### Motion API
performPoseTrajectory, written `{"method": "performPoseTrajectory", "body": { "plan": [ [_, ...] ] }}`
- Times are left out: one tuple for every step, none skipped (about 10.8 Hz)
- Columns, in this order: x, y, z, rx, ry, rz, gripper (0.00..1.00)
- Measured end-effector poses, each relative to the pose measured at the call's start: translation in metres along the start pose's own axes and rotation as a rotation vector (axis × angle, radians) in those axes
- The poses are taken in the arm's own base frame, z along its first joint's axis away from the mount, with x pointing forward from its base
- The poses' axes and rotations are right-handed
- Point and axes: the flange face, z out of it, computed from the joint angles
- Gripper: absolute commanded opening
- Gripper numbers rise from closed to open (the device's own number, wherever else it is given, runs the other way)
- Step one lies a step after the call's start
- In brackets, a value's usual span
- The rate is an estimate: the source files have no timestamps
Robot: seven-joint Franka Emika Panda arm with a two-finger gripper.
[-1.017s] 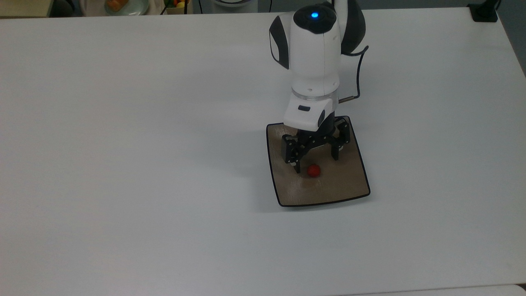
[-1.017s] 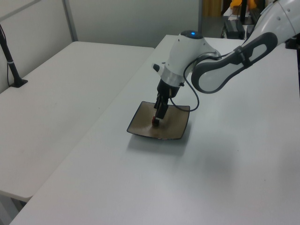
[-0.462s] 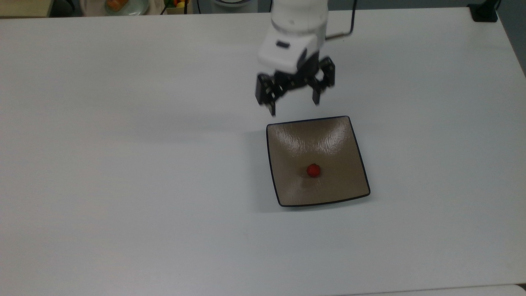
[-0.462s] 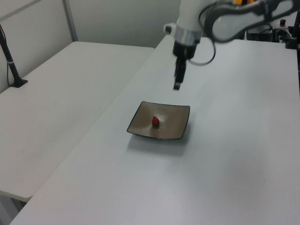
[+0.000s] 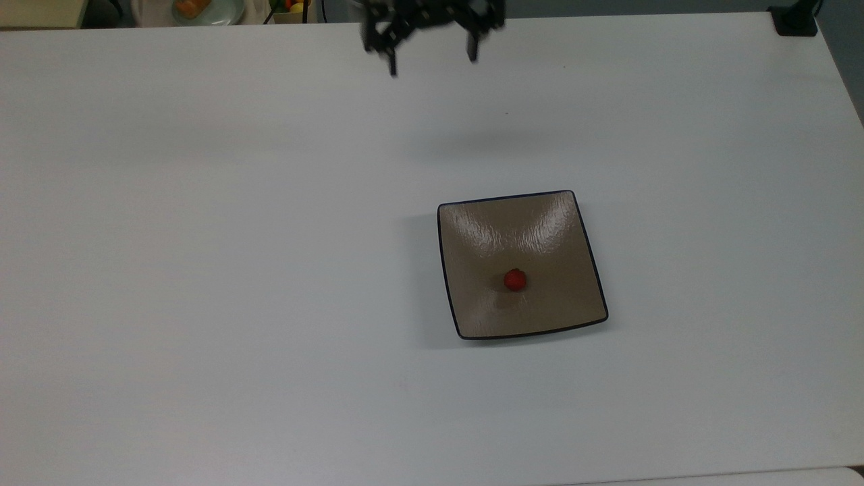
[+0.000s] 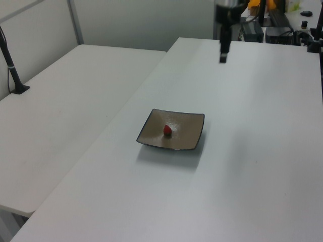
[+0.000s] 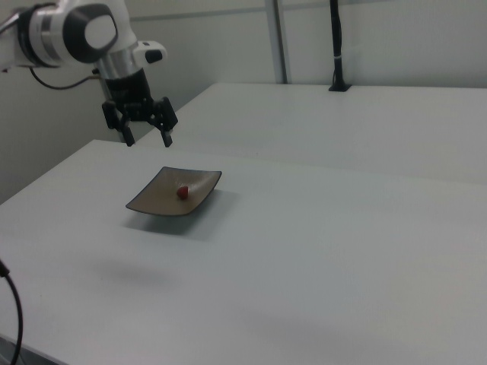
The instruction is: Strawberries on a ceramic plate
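The strawberry [image 5: 516,279] lies near the middle of the plate [image 5: 540,229] on the tabletop [image 5: 202,270]. The gripper [image 5: 432,62] hangs spread and empty, well apart from the plate.

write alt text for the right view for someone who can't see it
A tiny red strawberry sits on a square brown plate on a white table. The open gripper of a white robot arm hangs high up, away from the plate, empty.

A white table [image 5: 202,270] spreads below the claw [image 5: 432,64]; a pale dish [image 5: 202,10] with orange food sits beyond it, at the top view's left.
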Motion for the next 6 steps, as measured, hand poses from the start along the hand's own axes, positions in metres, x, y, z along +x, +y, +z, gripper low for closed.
{"method": "performPoseTrajectory", "body": {
  "plan": [
    [-0.015,0.012,-0.016,0.001,-0.020,0.022,1.00],
    [-0.029,0.021,-0.029,0.004,-0.037,0.039,1.00],
    [-0.039,0.028,-0.036,0.006,-0.053,0.066,1.00],
    [-0.045,0.038,-0.038,0.006,-0.060,0.115,1.00],
    [-0.048,0.048,-0.036,0.007,-0.065,0.146,1.00],
    [-0.050,0.056,-0.031,0.014,-0.075,0.167,1.00]
  ]
}}
